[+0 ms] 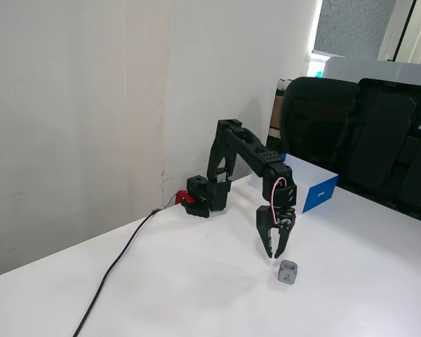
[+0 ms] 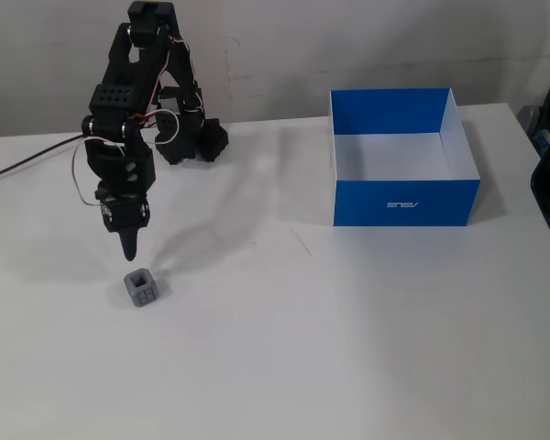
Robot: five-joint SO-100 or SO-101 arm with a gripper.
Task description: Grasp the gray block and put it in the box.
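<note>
Gray block (image 2: pixel 143 288): small rounded cube, dark recess atop.

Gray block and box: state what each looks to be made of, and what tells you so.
The gray block: probably plastic, perhaps 3D-printed. It is matte and even gray with rounded edges and a recessed top face; no shine.

The box: likely thin cardboard. It has flat, thin walls with sharp folded corners, a blue printed outside with white lettering, and a white floor inside with a blue back wall.

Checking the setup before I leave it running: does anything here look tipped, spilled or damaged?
Nothing stands out. The gray block sits flat on the table, the box stands upright and empty, and the gripper hovers above the block, jaws slightly apart.
</note>
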